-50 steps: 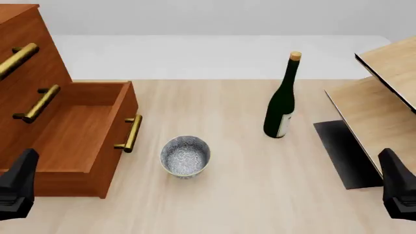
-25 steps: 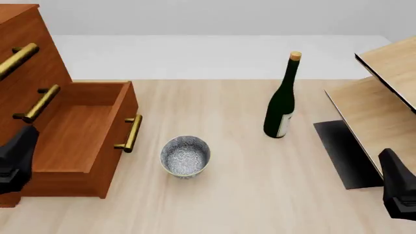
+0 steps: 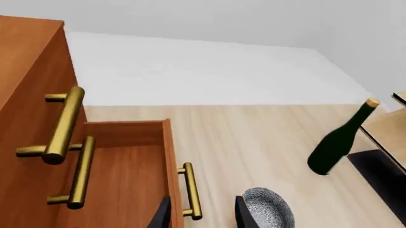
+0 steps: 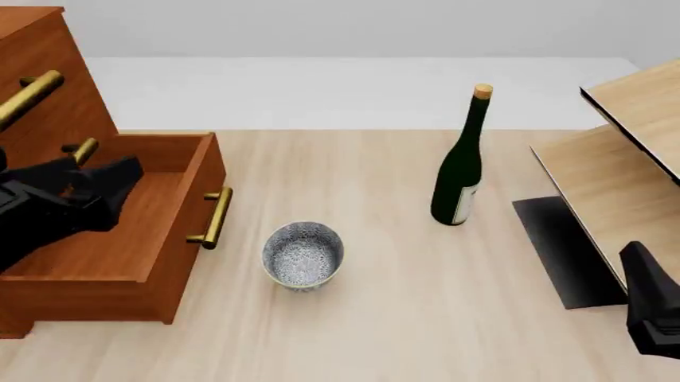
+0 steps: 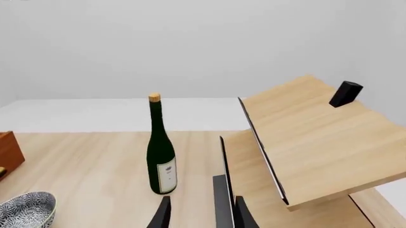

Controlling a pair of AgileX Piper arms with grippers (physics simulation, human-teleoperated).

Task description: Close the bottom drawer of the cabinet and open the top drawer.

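Left gripper (image 4: 117, 177) hangs over the pulled-out bottom drawer (image 4: 149, 239) at the cabinet (image 4: 43, 95) foot, fingers apart, empty, apparently lining up to push. Top drawer (image 3: 38, 95) shut. Bowl (image 4: 304, 255), bottle (image 4: 461, 163) alongside. Right gripper (image 5: 197, 213) parted, idle.

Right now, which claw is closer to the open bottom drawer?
Left. The left claw hangs over the bottom drawer. The right claw sits far across the table, by the plywood shelf.
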